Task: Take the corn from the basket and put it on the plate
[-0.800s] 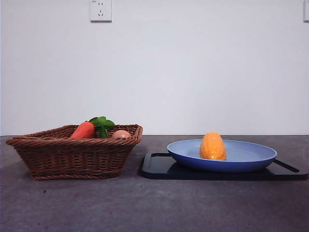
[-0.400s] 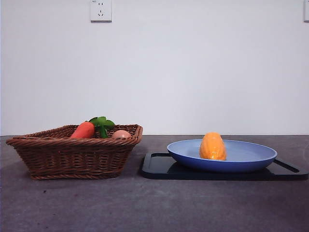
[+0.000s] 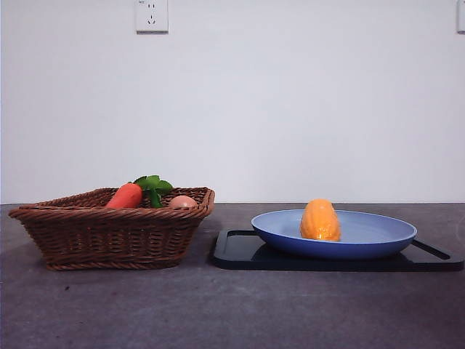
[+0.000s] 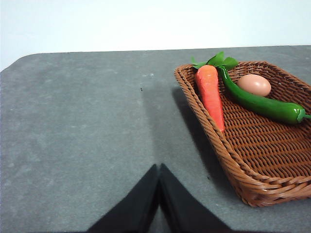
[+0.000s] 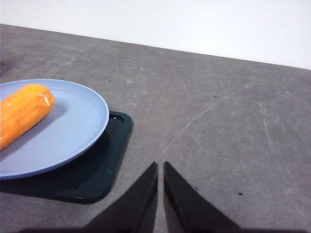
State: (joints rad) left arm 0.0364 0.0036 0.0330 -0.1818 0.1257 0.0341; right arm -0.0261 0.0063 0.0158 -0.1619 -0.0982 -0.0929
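Front view shows the corn (image 3: 320,219) lying on the plate (image 3: 378,234), well apart from the basket (image 3: 109,233). Little should go wrong now; being rounded, it might roll if the plate were bumped. Left hand (image 4: 159,171) and right hand (image 5: 160,167) are both closed, empty, over bare tabletop (image 5: 233,126).

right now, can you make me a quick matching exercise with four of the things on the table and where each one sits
Things:
1. stubby yellow-orange toy corn
2. round light-blue plate
3. orange-red toy carrot with green leaves
4. brown woven wicker basket

Places:
A. on the flat black tray
B. directly on the grey table
C. on the plate
D. inside the basket

Pairs: 1-C, 2-A, 3-D, 4-B
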